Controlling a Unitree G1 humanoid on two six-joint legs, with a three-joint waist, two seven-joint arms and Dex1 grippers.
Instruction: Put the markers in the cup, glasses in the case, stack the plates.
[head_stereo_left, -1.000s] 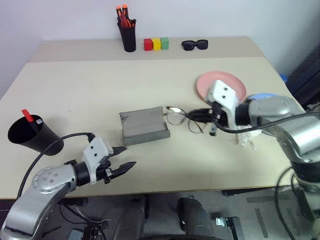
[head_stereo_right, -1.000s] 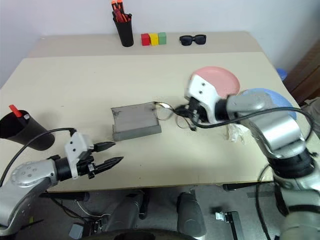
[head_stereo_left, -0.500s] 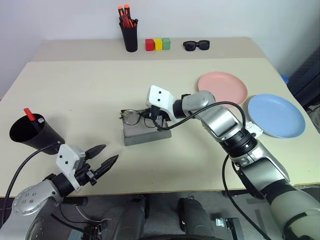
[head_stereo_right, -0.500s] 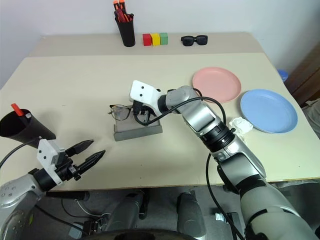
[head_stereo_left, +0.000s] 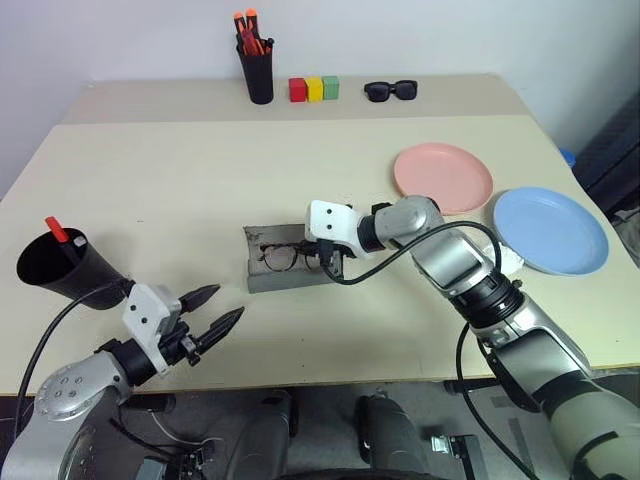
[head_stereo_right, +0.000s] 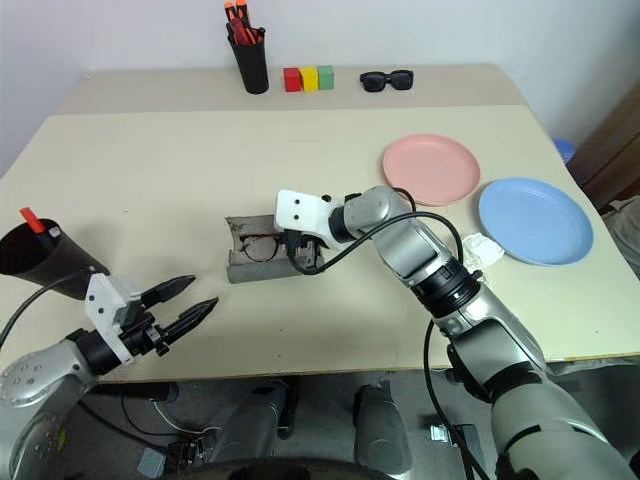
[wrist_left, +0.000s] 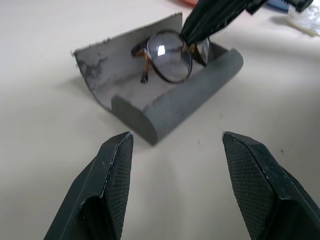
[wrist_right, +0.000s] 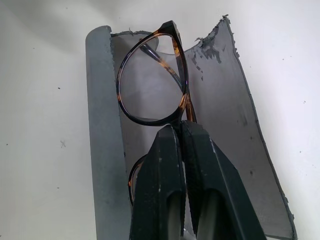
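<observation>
On the beige table (head_stereo_left: 180, 190), the blue plate (head_stereo_left: 551, 230) is seen at the right edge, with the pink plate (head_stereo_left: 443, 177) just beside it toward the back; they are apart, not stacked. A crumpled white scrap (head_stereo_left: 507, 262) is seen by the blue plate's near rim. Near the left edge the black cup (head_stereo_left: 66, 270) is leaned over, with the red marker (head_stereo_left: 57, 232) poking from its mouth. At the middle the grey case (head_stereo_left: 290, 258) is laid open, and the glasses (wrist_left: 170, 56) are set inside it, frame upright along the trough. The bridge of the glasses is pinched by the right gripper (wrist_right: 181, 131), its fingers pressed nearly together around the frame. The left gripper (head_stereo_left: 214, 312) is held just above the table at the near left, well apart from the case, fingers spread and nothing between them. Along the back edge a black pen pot (head_stereo_left: 259, 70) with orange-capped pens, three coloured blocks (head_stereo_left: 313, 89) and black sunglasses (head_stereo_left: 390, 90) are lined up.
</observation>
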